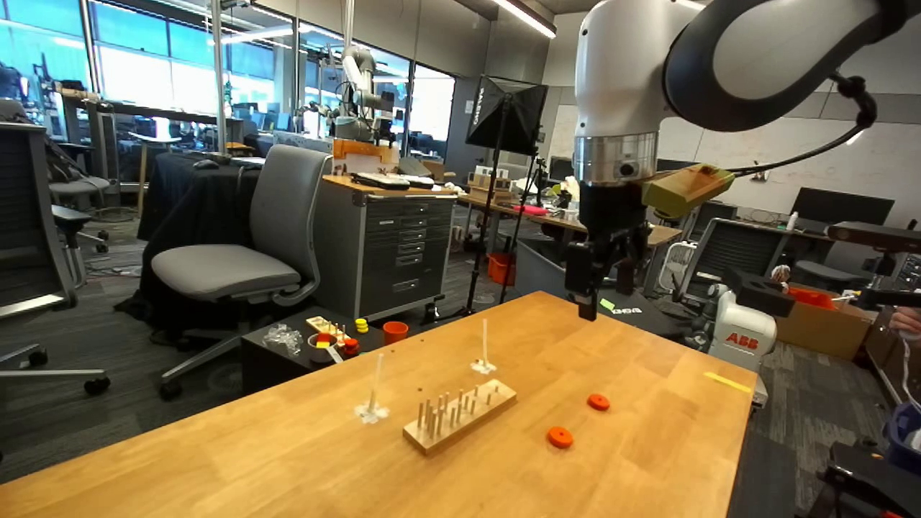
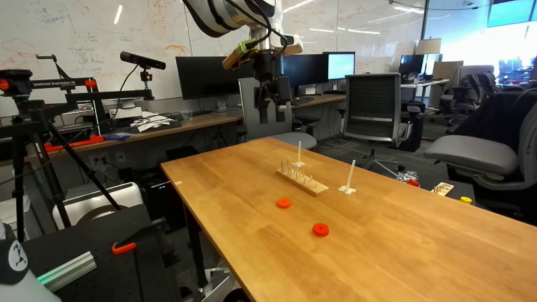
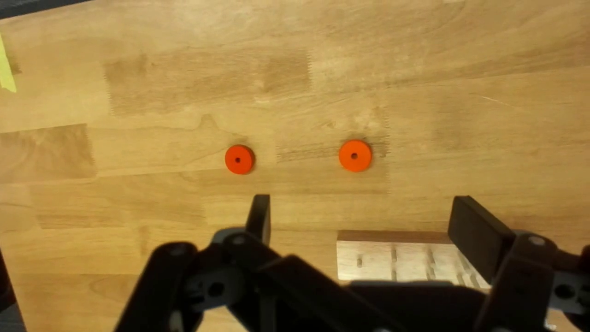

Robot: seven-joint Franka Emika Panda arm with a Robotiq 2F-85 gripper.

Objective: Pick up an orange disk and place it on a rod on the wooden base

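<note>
The jaws hang spread and empty, apparently at the approach, and should next descend around the wrist view's right disk (image 3: 355, 161).

In the wrist view, one orange disk (image 3: 244, 158) is showing red-orange and the other orange disk (image 3: 361, 158) a brighter orange, each bearing a dark central dot. The wooden base (image 3: 411, 265) is showing pale blond, and its pegs (image 3: 359, 262), blurring there, seem to be matching it. The tabletop (image 3: 161, 198) is running honey-brown in staggered lighter and darker blocks. The gripper (image 3: 362, 205) is wearing mostly black, the arm (image 1: 622, 79) is pairing white, dark grey and silver, and a strip (image 1: 727, 382) is showing yellow
</note>
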